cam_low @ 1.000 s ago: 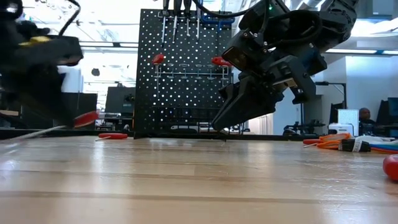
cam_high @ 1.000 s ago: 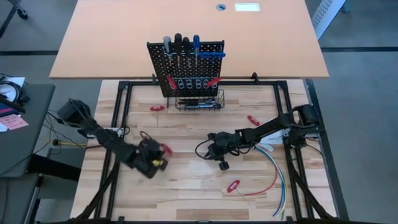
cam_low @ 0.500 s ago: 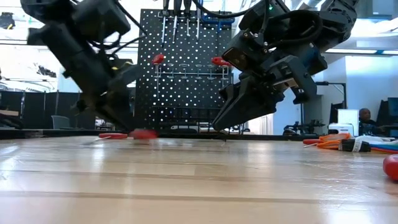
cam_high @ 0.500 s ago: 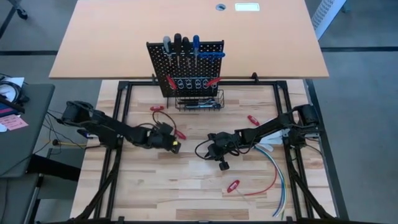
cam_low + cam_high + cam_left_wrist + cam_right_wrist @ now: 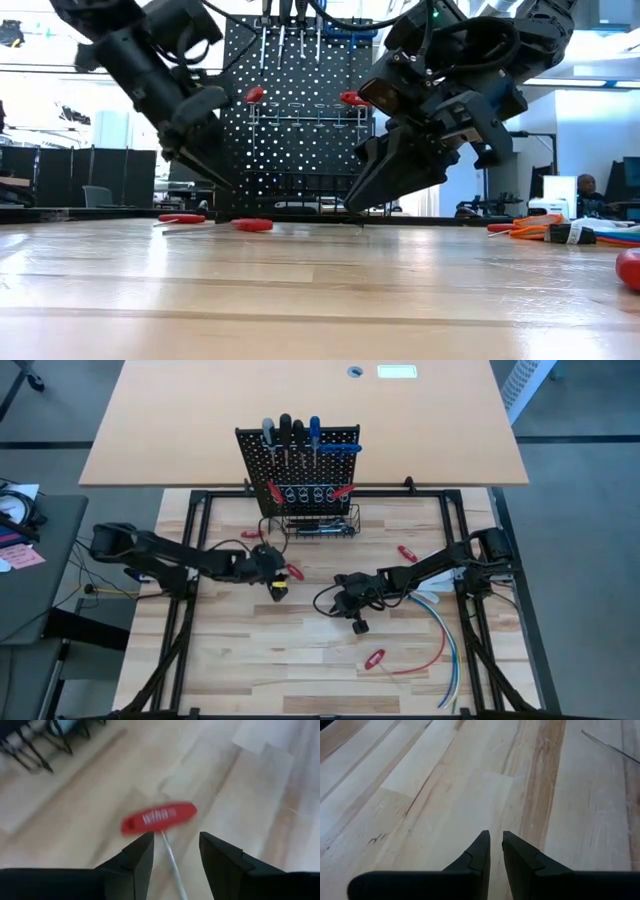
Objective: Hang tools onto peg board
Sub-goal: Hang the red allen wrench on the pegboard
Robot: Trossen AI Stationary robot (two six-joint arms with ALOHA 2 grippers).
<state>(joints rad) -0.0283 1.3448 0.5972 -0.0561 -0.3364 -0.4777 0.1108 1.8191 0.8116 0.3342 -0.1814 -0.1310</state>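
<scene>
Left gripper (image 5: 283, 572) hovering open over a red T-handle tool (image 5: 293, 572) in front of the peg board (image 5: 298, 465)

The left arm is reaching across the wooden table (image 5: 300, 660) from the left, and its fingers (image 5: 137, 855) are standing apart with the red T-handle tool lying on the wood just beyond them, its thin metal shaft (image 5: 172, 865) running back between the tips, not clamped. The peg board is standing upright at the table's far edge, with screwdrivers (image 5: 292, 435) hanging along its top, two red-handled tools (image 5: 275, 491) on its face and a wire basket (image 5: 322, 524) at its base. Another red tool (image 5: 251, 533) is lying left of the basket, one (image 5: 407, 552) to the right and one (image 5: 375, 658) near the front by the cables (image 5: 440, 630). The right gripper (image 5: 337, 600) is waiting at mid-table, its fingers (image 5: 479, 854) nearly together around nothing
</scene>
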